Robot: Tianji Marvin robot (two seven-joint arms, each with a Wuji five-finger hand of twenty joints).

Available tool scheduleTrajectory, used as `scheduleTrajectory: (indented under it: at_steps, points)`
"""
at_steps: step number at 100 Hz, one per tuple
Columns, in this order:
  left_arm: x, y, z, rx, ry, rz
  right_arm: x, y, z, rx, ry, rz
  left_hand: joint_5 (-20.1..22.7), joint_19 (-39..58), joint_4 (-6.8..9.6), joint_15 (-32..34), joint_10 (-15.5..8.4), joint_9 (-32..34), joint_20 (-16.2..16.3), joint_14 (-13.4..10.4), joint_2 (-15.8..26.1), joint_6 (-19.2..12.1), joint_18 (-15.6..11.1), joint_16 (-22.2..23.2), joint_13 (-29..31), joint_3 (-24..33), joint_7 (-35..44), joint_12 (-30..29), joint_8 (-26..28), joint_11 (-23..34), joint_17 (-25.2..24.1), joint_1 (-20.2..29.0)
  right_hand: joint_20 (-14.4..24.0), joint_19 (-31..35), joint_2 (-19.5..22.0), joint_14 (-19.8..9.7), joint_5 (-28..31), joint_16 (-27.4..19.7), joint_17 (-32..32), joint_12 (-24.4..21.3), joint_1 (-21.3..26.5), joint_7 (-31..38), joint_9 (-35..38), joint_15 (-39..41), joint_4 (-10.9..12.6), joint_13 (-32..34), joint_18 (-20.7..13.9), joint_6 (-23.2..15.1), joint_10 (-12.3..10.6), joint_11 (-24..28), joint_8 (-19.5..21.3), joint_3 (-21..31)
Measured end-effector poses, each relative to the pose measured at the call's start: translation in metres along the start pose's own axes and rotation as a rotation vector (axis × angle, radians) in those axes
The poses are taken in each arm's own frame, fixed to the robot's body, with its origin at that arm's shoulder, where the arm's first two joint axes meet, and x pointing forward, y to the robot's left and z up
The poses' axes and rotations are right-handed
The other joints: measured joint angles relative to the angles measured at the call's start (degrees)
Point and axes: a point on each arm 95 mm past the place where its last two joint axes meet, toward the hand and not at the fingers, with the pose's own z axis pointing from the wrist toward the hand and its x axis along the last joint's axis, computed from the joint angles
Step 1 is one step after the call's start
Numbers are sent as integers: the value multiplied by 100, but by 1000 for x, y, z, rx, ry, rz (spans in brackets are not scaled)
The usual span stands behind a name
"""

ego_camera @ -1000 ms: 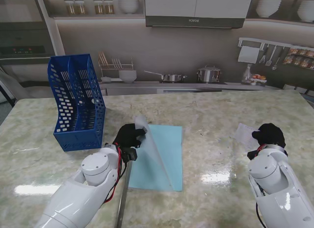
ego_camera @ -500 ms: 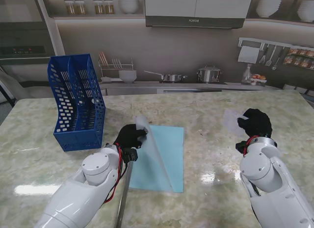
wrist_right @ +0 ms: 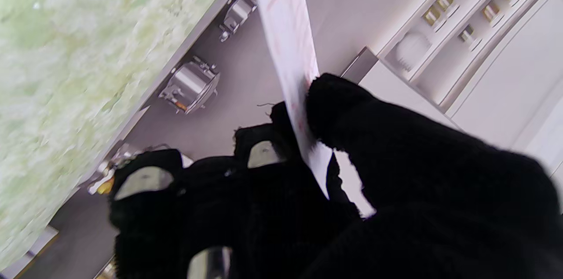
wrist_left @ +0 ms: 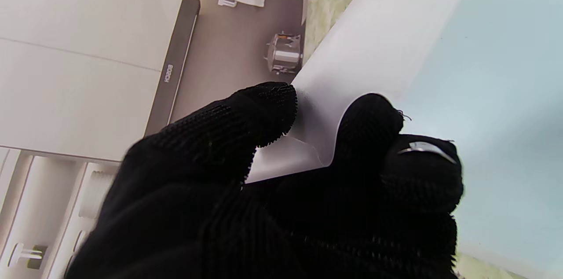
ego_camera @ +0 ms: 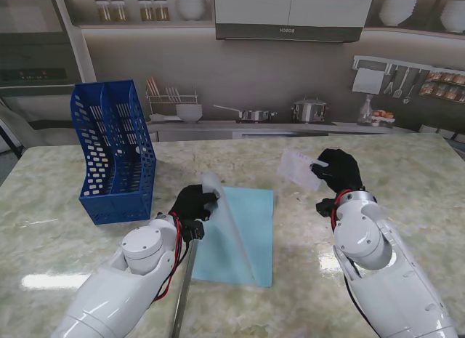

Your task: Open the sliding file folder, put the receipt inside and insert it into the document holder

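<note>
A pale blue file folder lies on the marble table in front of me. Its translucent cover is lifted along the left edge, pinched by my left hand. In the left wrist view, two black-gloved fingers clamp the cover sheet over the blue back sheet. My right hand holds the white receipt in the air, to the right of the folder's far corner. The right wrist view shows the receipt edge-on between thumb and fingers. A blue document holder stands at far left.
A dark slide bar lies on the table beside my left forearm, near the folder's left edge. The kitchen counter with pots and a dish rack runs behind the table's far edge. Bare marble spreads to the right.
My right hand has lifted the receipt off the right side of the table and carried it left toward the folder. The left hand keeps the cover raised, unmoved.
</note>
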Motion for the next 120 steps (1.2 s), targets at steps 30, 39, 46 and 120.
scheduleTrajectory:
  at_steps: [30,39,46,120]
  points:
    - [-1,0,1,-3,-4,2,7,-28,-4,107,41,57,0,0,0,0,0,0,0,0,0,0,1,0,0,0,0,0,0,0,0,0,-1,2,0,0,0,0,0,0,0,0,0,1,5,0,0,0,0,1,4,0]
    - [-1,0,1,-4,-4,4,7,-37,-5,140,43,81,0,0,0,0,0,0,0,0,0,0,1,0,0,0,0,0,0,0,0,0,-1,2,0,0,0,0,0,0,0,-1,0,1,6,1,0,0,0,1,4,0]
    - [-1,0,1,-7,-4,5,5,-44,-4,162,38,100,0,0,0,0,0,0,0,0,0,0,1,0,0,0,0,0,0,0,0,0,-2,2,0,0,0,0,0,0,0,-1,0,1,6,1,0,0,0,1,5,0]
    - [1,2,2,-20,-2,15,-31,-112,12,467,-75,146,0,0,-10,0,2,0,0,4,-3,5,6,-3,0,41,-13,-1,-19,0,0,-13,-2,4,1,0,0,1,0,0,0,-1,0,2,9,1,1,2,0,2,6,0]
